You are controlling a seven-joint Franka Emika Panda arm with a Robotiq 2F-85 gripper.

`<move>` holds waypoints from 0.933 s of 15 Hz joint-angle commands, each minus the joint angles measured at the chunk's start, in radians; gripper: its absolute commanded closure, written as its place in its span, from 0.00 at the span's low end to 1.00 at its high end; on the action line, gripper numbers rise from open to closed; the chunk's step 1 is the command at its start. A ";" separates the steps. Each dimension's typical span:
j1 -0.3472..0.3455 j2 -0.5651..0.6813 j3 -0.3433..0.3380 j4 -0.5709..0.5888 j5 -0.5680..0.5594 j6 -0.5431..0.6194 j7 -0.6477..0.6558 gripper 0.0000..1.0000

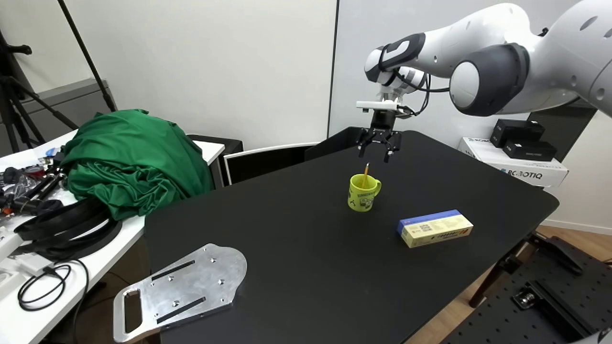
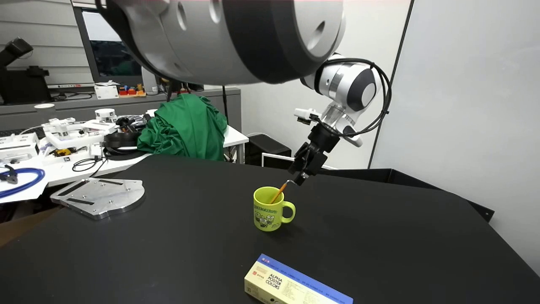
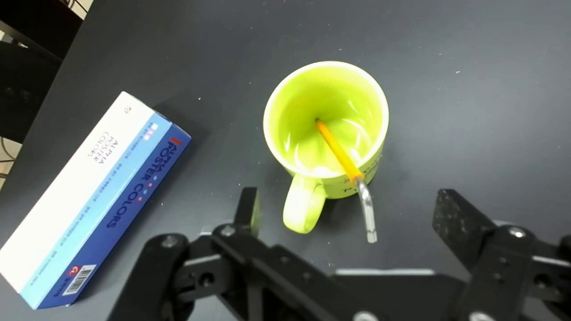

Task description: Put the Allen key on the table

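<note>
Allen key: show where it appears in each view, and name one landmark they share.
In an exterior view: Allen key right of centre, about mid-height.
In an exterior view: Allen key below centre, slightly right.
Wrist view: Allen key just right of centre.
Shared landmark: the lime-green mug it leans in.

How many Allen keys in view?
1. The Allen key leans in the lime-green cup, metal end out past the rim; the cup stands on the black table. Others may be hidden in the clutter on the white desk; can't tell.
</note>
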 commanded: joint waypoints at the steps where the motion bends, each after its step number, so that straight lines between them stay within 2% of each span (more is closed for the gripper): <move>1: 0.011 0.012 0.003 0.007 0.006 0.005 0.025 0.00; 3: 0.018 0.019 0.001 0.009 0.003 0.007 0.024 0.00; 4: 0.021 0.023 0.000 0.010 0.003 0.009 0.022 0.25; 5: 0.023 0.026 0.000 0.010 0.003 0.012 0.023 0.26; 6: 0.024 0.028 0.000 0.011 0.003 0.015 0.022 0.32; 14: 0.027 0.037 0.001 0.013 0.005 0.032 0.026 0.88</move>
